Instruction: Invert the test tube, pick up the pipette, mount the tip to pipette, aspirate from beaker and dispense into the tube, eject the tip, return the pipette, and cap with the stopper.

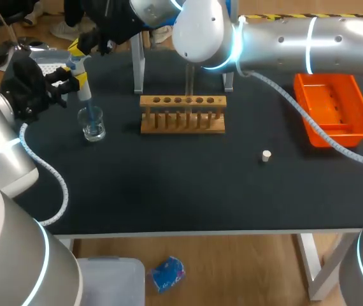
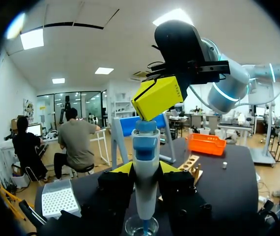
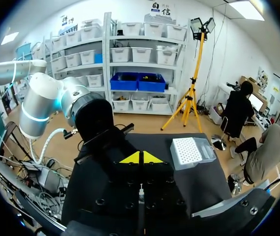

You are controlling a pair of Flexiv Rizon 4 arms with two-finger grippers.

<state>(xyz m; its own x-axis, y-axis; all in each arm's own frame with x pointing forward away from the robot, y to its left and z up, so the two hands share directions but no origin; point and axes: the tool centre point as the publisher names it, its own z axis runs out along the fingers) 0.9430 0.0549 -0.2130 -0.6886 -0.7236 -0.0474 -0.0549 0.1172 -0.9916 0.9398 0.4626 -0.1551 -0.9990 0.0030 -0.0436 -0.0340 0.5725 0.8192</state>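
Pipette (image 1: 86, 95) stands upright in your left claw (image 1: 74, 79), whose two yellow-tipped fingers clamp its body from both sides. Its lower end dips into the glass beaker (image 1: 93, 125), which sits on the dark worktop (image 1: 181, 191) near the left edge. Your right arm reaches across from the right, and your right claw (image 3: 140, 158) has its yellow tips pressed together with nothing between them. In the left wrist view one of those tips rests on the pipette's blue top. The wooden rack (image 1: 183, 113) stands just right of the beaker, at mid-worktop. The small white stopper (image 1: 266, 155) lies alone, well apart from the rack toward the right. The orange bin (image 1: 331, 108) sits at the right edge, and the white tip box (image 1: 53, 62) lies behind your left claw.
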